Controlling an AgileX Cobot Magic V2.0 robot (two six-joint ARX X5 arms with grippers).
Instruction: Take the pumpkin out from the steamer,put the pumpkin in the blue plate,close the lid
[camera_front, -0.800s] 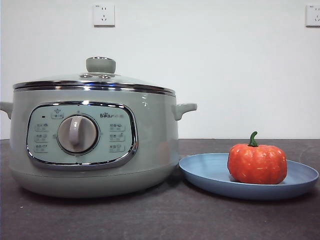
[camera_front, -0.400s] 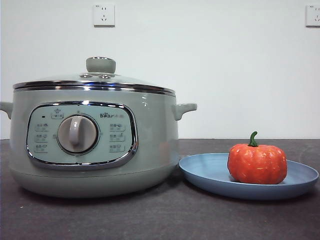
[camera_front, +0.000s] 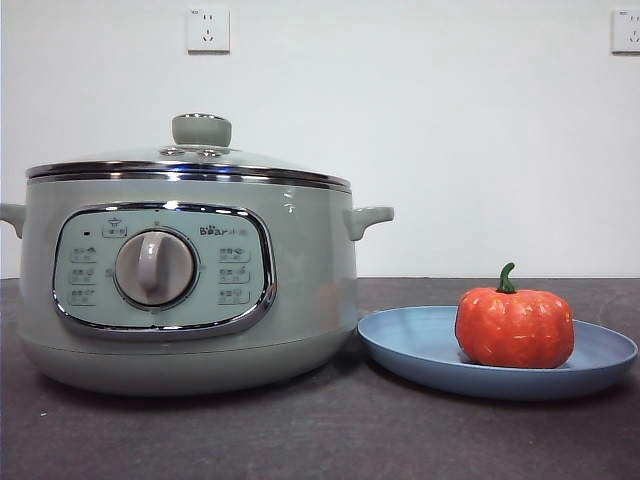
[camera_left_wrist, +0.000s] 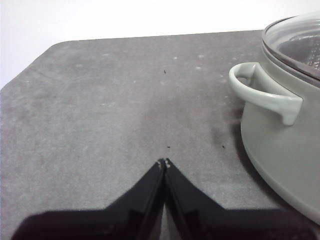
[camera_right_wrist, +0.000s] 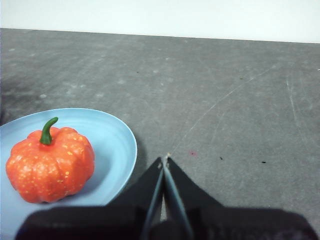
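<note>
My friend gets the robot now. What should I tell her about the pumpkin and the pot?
Left gripper: jaws shut, empty, over the table beside the steamer.
Right gripper: jaws shut, empty, beside the blue plate.
The pumpkin sits upright on the plate.
The lid is on the steamer.
Done: all three steps look finished. Left: nothing that I can see.

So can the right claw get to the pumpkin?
Probably yes. The right claw hangs shut over bare table just beside the blue plate, and the pumpkin sits uncovered on the plate with nothing between them. It would need to open first.
</note>
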